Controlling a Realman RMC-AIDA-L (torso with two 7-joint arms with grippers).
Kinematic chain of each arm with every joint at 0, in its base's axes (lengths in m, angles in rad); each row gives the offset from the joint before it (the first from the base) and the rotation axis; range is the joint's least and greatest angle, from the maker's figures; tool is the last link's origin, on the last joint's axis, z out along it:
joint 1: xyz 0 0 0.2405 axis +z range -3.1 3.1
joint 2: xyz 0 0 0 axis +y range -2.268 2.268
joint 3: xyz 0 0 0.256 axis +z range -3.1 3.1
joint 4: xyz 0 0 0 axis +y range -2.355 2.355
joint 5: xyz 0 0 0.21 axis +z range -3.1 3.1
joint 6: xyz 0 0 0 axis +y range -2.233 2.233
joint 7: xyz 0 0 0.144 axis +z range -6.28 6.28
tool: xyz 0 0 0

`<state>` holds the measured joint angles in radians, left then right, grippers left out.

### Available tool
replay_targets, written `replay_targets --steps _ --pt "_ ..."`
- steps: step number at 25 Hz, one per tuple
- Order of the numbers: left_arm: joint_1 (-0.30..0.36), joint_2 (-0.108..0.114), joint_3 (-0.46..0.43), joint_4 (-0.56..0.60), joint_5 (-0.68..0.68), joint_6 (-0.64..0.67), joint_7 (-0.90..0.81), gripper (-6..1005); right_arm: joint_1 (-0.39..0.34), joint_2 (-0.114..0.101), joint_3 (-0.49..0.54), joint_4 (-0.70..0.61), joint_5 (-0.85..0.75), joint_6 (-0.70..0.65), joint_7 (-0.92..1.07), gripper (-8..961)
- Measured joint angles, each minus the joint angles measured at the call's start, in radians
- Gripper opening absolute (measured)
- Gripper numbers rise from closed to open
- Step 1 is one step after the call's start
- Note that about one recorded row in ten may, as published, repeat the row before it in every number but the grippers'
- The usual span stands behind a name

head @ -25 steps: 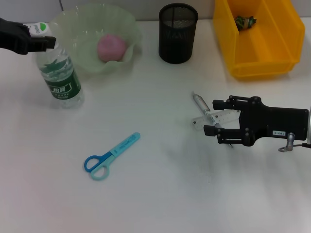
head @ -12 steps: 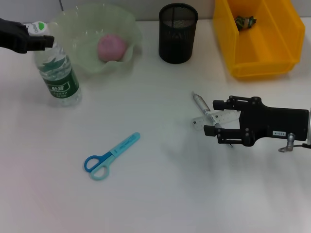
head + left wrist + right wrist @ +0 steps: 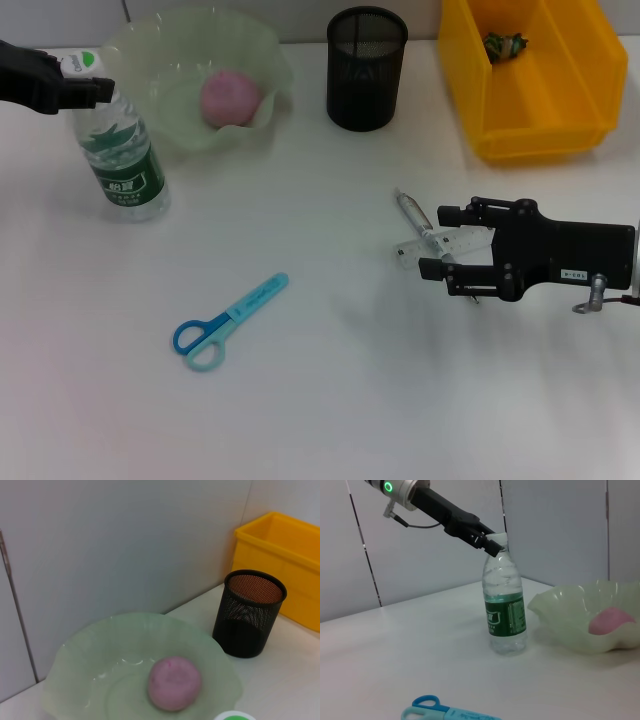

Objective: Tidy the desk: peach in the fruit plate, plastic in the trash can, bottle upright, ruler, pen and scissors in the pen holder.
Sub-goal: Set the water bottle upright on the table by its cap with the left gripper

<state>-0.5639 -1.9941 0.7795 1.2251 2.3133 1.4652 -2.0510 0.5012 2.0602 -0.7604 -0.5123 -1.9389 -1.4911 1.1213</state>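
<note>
The bottle (image 3: 122,150) is seen standing upright on the white desk (image 3: 320,400), its cap end clasped by the left gripper (image 3: 92,82), whose jaws are closed around the neck just below the green-topped cap; this grasp is confirmed in the right wrist view, where the black fingers pinch the bottle top. Just beyond those jaws lies the fruit plate (image 3: 160,60), a pale green wavy bowl in which the pink peach (image 3: 231,98) is held. Farther from them, the black mesh pen holder (image 3: 366,68) is placed, and past it the yellow trash can (image 3: 530,110), with a small crumpled item (image 3: 503,45) inside. The right gripper (image 3: 452,243) is held low over the desk with its jaws spread apart, and between and just ahead of them the pen (image 3: 414,223) and the clear ruler (image 3: 440,246) are found lying flat. The blue scissors (image 3: 228,322) are left lying well apart from both grippers.
</note>
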Motion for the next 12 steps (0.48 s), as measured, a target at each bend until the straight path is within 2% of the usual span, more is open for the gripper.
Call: replay_targets --steps 12 --pt "-0.001 -0.004 -0.002 0.001 -0.001 -0.01 -0.01 464 0.002 0.0 0.003 0.0 0.0 0.0 0.0 759"
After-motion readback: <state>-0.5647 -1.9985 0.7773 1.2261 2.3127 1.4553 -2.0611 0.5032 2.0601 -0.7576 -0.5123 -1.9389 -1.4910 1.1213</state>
